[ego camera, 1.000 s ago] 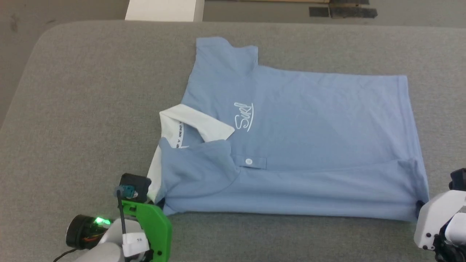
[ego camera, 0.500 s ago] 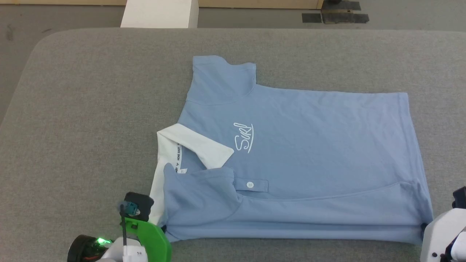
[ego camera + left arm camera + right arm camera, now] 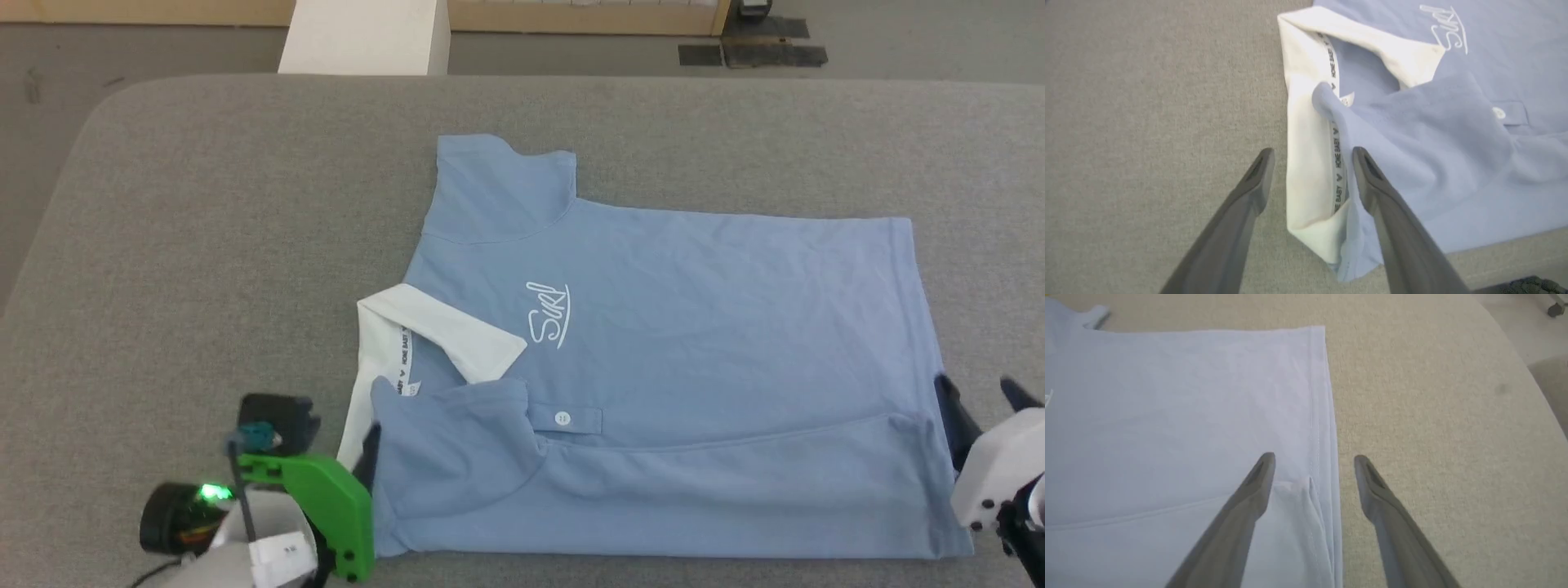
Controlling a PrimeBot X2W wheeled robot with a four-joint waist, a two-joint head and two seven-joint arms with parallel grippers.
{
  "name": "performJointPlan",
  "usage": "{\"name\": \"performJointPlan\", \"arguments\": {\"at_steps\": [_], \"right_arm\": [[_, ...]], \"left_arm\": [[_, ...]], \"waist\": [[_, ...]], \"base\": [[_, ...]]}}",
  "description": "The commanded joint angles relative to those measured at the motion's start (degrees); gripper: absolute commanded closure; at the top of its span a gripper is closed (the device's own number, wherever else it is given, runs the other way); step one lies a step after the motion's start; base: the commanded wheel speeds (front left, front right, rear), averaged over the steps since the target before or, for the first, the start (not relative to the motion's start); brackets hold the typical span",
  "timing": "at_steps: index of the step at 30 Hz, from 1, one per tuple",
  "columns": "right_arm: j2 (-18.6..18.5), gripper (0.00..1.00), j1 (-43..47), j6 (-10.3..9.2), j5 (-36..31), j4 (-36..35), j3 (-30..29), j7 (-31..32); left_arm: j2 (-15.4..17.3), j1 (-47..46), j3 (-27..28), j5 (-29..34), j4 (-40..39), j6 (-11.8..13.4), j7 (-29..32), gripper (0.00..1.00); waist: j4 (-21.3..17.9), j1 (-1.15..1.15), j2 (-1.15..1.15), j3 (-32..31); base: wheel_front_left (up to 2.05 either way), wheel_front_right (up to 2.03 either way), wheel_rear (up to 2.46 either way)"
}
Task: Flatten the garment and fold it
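The grey padded table (image 3: 204,245) spans the head view. The garment (image 3: 694,327) lies on it right of centre, with its collar toward the robot's left and its hem toward the robot's right. Its near side is folded over the body and its far sleeve lies flat. A white block (image 3: 363,37) and dark tape patches (image 3: 751,53) sit on the floor beyond, well apart from the garment. The left gripper (image 3: 1313,150) stands wide, straddling the white collar (image 3: 1302,163). The right gripper (image 3: 1314,456) spreads across the hem (image 3: 1327,396), with one finger over cloth and one over table.
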Motion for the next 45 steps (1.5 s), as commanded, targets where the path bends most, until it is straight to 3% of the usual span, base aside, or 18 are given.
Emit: {"name": "performJointPlan", "arguments": {"at_steps": [1, 8, 14, 18, 26, 34, 37, 45], "right_arm": [[-0.88, 0.00, -0.96, -0.10, 2.54, -2.51, 1.79, -6.53], [-1.61, 0.00, 0.70, -0.10, 4.42, -4.79, 5.12, -20.21], [-0.01, 0.00, 1.79, -0.10, 4.55, -5.44, 7.02, -26.99], [1.59, 0.00, 1.42, -0.10, 4.50, -5.87, 7.43, -27.88], [3.46, 0.00, -1.05, -0.10, 4.46, -8.99, 9.53, -28.43], [4.64, 0.00, -3.36, -0.10, 4.46, -10.62, 11.65, -29.13], [5.12, 0.00, -3.94, -0.10, 4.55, -10.59, 12.28, -29.79], [6.15, 0.00, -4.22, -0.10, 4.37, -9.73, 12.53, -31.43]], "left_arm": [[-1.07, -1.76, 2.57, 2.15, -0.44, 0.24, -6.37, 0.00], [-2.90, -3.30, 5.65, 5.23, -1.14, -0.81, -17.44, 0.00], [-3.33, -6.03, 5.73, 5.71, 0.35, -2.35, -17.92, 0.00], [-2.76, -11.07, 5.12, 5.41, 2.59, -4.59, -13.36, 0.00], [-1.08, -27.37, 5.02, 3.50, 10.35, -8.90, 3.17, 0.00], [-1.64, -44.73, 5.59, 1.11, 23.21, -12.93, 18.34, 0.00], [-2.53, -49.73, 6.40, 0.74, 27.88, -12.60, 21.19, 0.00], [-2.61, -55.48, 5.64, -0.93, 33.96, -14.55, 29.52, 0.00]], "waist": [[-0.14, 0.00, 0.00, -0.98], [-1.37, 0.00, 0.00, -0.30], [-3.60, 0.00, 0.00, 2.10], [-5.56, 0.00, 0.00, 4.99], [-10.55, 0.00, 0.00, 13.63], [-14.70, 0.00, 0.00, 20.17], [-16.09, 0.00, 0.00, 21.84], [-18.42, 0.00, 0.00, 24.79]], "base": [[0.00, 0.00, 0.00], [0.00, 0.00, 0.00], [0.00, 0.00, 0.00], [0.00, 0.00, 0.00], [0.00, 0.00, 0.00], [0.00, 0.00, 0.00], [0.00, 0.00, 0.00], [0.00, 0.00, 0.00]]}}
